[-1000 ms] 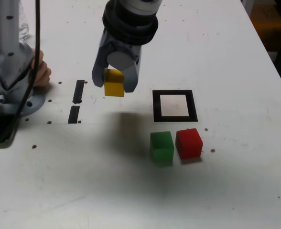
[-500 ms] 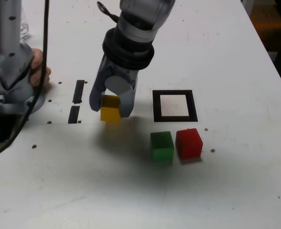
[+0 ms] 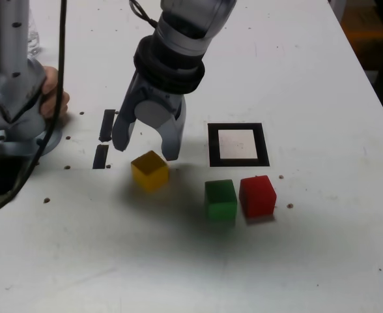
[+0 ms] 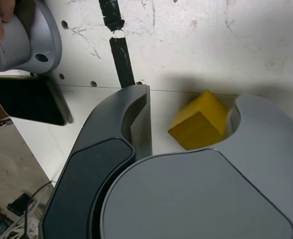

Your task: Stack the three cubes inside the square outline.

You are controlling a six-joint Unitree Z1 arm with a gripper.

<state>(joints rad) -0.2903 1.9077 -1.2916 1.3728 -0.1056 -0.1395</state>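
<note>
The yellow cube (image 3: 150, 171) lies on the white table, turned at an angle, left of the square outline (image 3: 238, 144) in the exterior view. My gripper (image 3: 146, 149) hovers just above it, open, with a finger on either side and no grip on it. In the wrist view the yellow cube (image 4: 199, 122) shows between the spread fingers of the gripper (image 4: 189, 99). The green cube (image 3: 220, 199) and the red cube (image 3: 257, 195) sit side by side just in front of the outline, whose pale centre is bare.
Two short black bar marks (image 3: 104, 138) lie at the exterior view's left of the gripper. The arm's grey base (image 3: 15, 111) stands at the far left with a person's hand (image 3: 53, 91) behind it. A dark device (image 4: 32, 99) lies beside the base.
The gripper came down with the yellow cube and opened. The cube now rests on the table, free of the fingers.
</note>
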